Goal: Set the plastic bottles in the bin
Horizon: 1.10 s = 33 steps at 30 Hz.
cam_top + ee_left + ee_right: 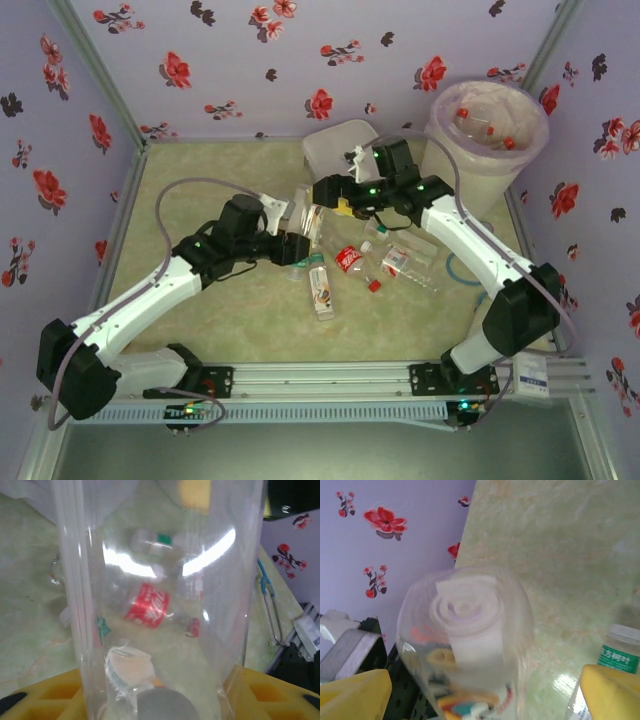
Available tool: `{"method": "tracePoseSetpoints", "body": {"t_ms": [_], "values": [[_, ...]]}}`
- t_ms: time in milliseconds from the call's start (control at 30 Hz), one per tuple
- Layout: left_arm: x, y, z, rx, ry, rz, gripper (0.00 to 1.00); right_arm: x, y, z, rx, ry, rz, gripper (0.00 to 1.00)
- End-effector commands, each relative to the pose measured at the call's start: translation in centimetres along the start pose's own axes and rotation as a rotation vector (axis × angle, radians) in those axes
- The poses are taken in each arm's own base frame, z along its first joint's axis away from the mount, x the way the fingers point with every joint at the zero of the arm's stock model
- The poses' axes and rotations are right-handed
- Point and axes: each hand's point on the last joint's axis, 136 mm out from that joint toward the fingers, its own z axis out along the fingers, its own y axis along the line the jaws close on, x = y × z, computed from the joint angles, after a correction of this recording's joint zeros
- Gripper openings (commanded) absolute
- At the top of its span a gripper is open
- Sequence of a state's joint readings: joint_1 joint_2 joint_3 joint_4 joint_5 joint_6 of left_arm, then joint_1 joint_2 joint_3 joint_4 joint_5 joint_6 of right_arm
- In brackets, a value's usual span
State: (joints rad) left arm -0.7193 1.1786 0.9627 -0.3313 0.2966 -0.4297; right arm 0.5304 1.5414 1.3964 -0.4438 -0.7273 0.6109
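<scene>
Holding a clear bottle (313, 218) over the middle of the table (200, 330). My left gripper (300, 232) comes in from 8 o'clock, and the left wrist view shows its yellow pads (45, 700) pressed on the bottle's wall.

My right gripper (338, 205) meets the same bottle from 2 o'clock. Its fingers (610, 690) look spread, with a gap beside the bottle's end, though blur makes that uncertain.

Progress: the bin (470, 170) stands at 2 o'clock on the table. At least two red-capped bottles (462, 113) lie inside it.

Left to do:
- the cola bottle (350, 258)
- a white-labelled bottle (320, 285)
- a clear one (408, 262)

These lie just past the held bottle at 4 to 6 o'clock, and more may be hidden under my arms. I judge the task under halfway done
</scene>
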Motion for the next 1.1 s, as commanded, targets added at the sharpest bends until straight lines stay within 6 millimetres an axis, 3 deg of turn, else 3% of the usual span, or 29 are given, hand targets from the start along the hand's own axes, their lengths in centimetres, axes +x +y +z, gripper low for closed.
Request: {"method": "tracePoseSetpoints", "body": {"t_ms": [0, 400, 633, 700, 833, 1067], "values": [[-0.8, -1.9, -0.3, 0.074, -0.030, 0.070, 0.46, -0.3, 2.6, 0.6, -0.091, 0.033, -0.056, 0.93], [-0.9, -2.9, 0.3, 0.124, -0.015, 0.100, 0.51, -1.0, 1.8, 0.0, -0.038, 0.018, -0.089, 0.47], [-2.0, -2.2, 0.0, 0.082, -0.080, 0.077, 0.87, -4.3, 1.1, -4.8, 0.041, -0.103, -0.124, 0.33], [-2.4, -1.7, -0.2, 0.056, -0.105, 0.058, 1.00, -5.4, 0.5, -7.2, 0.086, -0.155, -0.128, 0.31], [-2.4, -0.3, -0.5, -0.009, -0.125, 0.031, 1.00, -7.9, -0.4, -13.0, 0.196, -0.297, -0.151, 0.26], [-1.8, 1.5, -0.2, -0.069, -0.108, -0.023, 1.00, -14.6, -2.2, -27.5, 0.389, -0.749, -0.134, 0.16]]}}
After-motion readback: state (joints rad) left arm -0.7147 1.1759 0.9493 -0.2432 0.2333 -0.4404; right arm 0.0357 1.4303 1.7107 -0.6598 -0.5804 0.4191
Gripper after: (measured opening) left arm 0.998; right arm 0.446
